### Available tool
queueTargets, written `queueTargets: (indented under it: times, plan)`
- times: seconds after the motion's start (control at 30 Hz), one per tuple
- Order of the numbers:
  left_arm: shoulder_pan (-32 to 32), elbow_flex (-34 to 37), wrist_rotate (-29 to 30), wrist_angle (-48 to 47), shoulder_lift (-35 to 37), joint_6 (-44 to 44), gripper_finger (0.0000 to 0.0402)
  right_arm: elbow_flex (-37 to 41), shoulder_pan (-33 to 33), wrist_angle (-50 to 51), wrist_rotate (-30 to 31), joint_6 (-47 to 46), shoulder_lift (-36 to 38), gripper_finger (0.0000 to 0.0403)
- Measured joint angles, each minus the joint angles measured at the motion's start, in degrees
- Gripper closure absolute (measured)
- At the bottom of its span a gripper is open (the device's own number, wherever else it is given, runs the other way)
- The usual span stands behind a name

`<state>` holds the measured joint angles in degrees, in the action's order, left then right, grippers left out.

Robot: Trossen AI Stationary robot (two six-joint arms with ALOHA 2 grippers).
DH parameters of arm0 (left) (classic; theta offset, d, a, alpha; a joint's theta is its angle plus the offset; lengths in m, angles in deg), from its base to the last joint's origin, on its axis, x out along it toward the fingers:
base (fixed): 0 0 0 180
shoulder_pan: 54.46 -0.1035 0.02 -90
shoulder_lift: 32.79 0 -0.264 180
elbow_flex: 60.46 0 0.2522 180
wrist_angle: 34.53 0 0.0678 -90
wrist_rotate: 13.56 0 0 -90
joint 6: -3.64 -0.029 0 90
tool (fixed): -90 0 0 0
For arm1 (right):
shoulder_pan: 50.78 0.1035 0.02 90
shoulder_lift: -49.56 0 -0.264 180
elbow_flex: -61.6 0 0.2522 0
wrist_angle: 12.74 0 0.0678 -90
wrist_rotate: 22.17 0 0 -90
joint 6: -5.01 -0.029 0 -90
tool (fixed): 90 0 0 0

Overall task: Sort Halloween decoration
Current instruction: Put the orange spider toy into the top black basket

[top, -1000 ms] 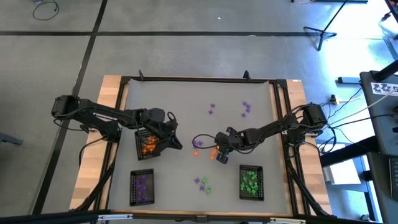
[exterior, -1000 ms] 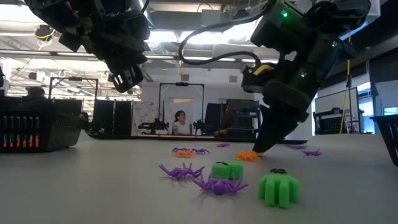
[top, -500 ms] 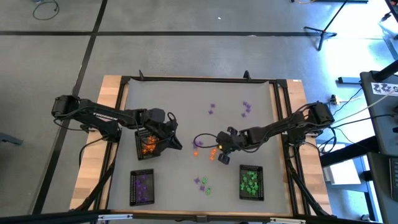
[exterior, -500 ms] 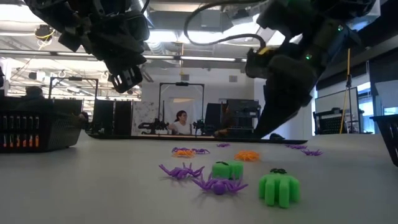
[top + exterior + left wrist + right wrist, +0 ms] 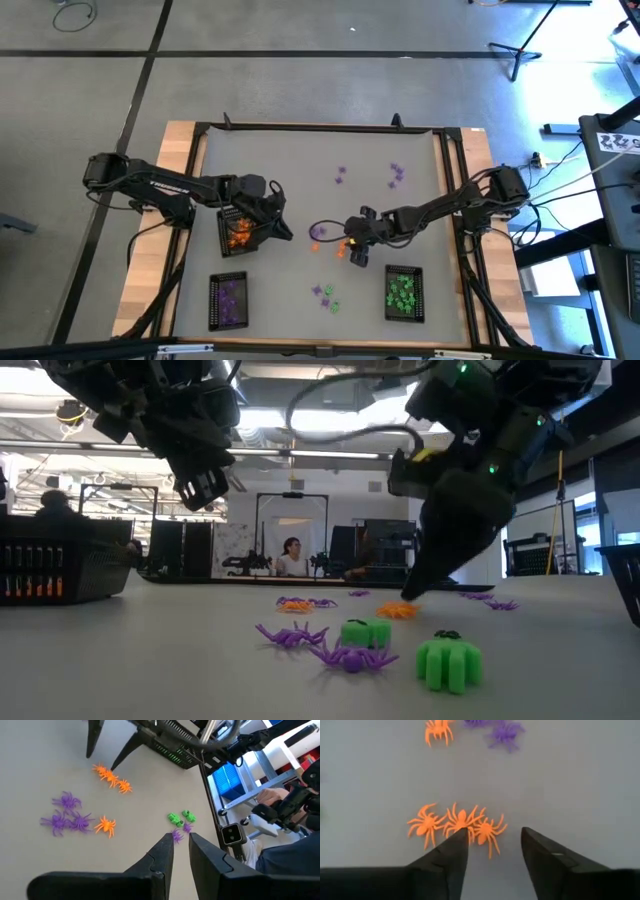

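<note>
Three orange spiders (image 5: 460, 822) lie in a row on the grey table top, seen in the high view as orange spiders (image 5: 343, 245). My right gripper (image 5: 492, 832) stands open over them, fingertips low at the table (image 5: 408, 595), with the row's end spider (image 5: 487, 832) between its fingers. Another orange spider (image 5: 438, 729) and purple spiders (image 5: 502, 731) lie just beyond. My left gripper (image 5: 283, 230) hangs above the table beside the tray of orange pieces (image 5: 236, 232), its fingers (image 5: 167, 847) a narrow gap apart with nothing between them. My right gripper comes down on the row of orange spiders slanting from above and from the table's right. One fingertip (image 5: 460, 837) overlaps the legs of the middle spider (image 5: 461, 819). Whether it touches that spider I cannot tell. All three spiders lie flat on the table.
A tray of purple pieces (image 5: 229, 300) sits near the front left and a tray of green pieces (image 5: 403, 292) at the front right. Green and purple trinkets (image 5: 325, 295) lie near the front edge, and more purple ones (image 5: 397, 172) lie farther back. A raised black frame (image 5: 320, 128) borders the table.
My right gripper has risen a little off the table and then come down again at the row of orange spiders. The spiders lie where they did.
</note>
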<state>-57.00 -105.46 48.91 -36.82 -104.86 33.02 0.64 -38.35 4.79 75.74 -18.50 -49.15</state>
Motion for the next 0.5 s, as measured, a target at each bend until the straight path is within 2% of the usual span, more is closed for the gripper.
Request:
queueTargets:
  times: [0.13,0.23,0.37,0.5]
  plan:
    - [0.02,0.0,0.09,-0.5,0.0,-0.07,0.0347,-0.11,0.0,-1.18,0.01,0.05,-2.71,0.0207]
    - [0.02,0.0,0.84,-0.72,0.0,-0.11,0.0347,-0.26,0.0,-1.56,0.87,-0.02,-3.86,0.0218]
    - [0.01,0.01,1.78,-1.03,0.0,-0.11,0.0347,-0.22,-0.04,-1.49,1.2,-0.03,-4.1,0.0271]
    - [0.02,0.0,1.77,-1.76,0.0,-0.08,0.0347,-0.18,-0.09,-1.29,0.97,-0.02,-3.9,0.0353]
